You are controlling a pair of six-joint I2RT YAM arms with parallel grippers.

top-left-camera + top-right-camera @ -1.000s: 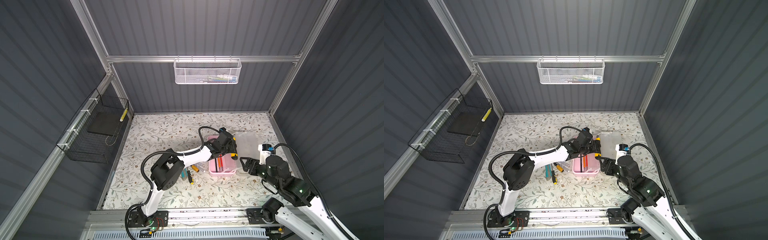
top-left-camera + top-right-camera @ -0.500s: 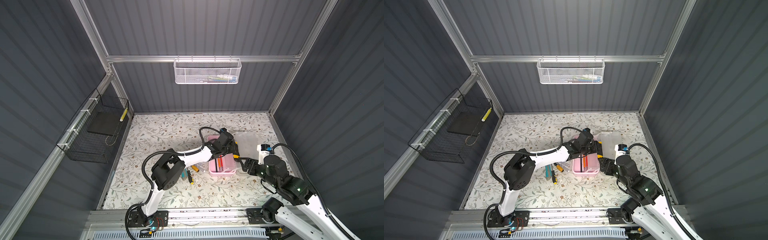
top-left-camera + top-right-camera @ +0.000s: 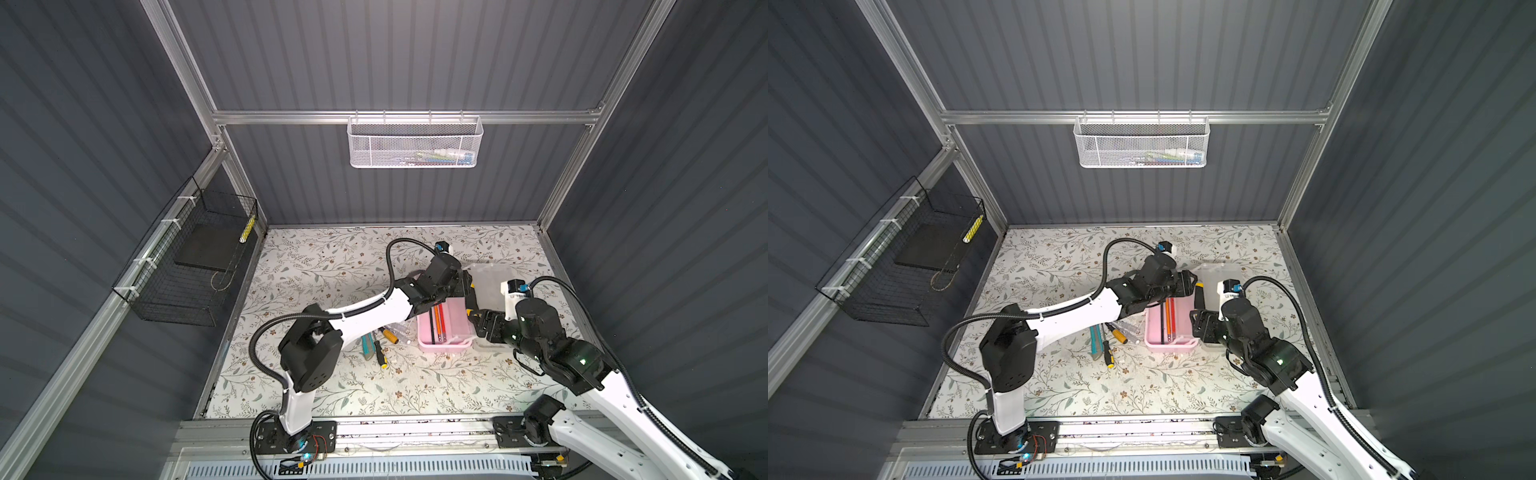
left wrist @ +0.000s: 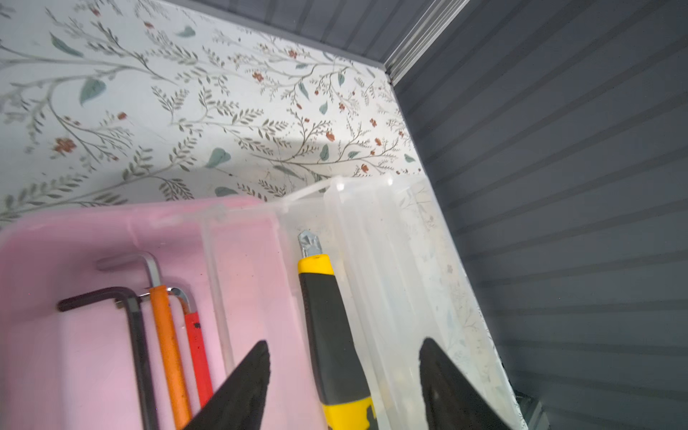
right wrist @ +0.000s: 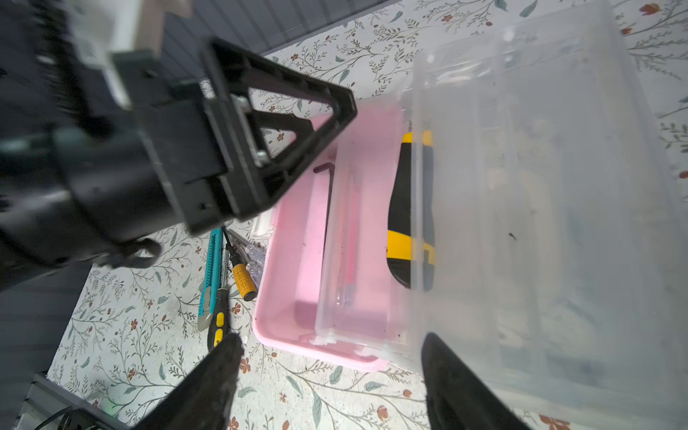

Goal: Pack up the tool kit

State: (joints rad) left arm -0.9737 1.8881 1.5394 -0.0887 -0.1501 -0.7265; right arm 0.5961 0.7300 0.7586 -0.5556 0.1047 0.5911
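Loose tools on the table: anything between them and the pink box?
Nothing visible on the table. The tools lie close beside the open box, its lid swung away on the opposite side. The left arm passes over their far ends.

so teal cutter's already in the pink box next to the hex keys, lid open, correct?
Not quite. The teal cutter lies on the table outside the pink box, beside the screwdrivers, as the right wrist view shows. The hex keys are in the box, and the lid is open.
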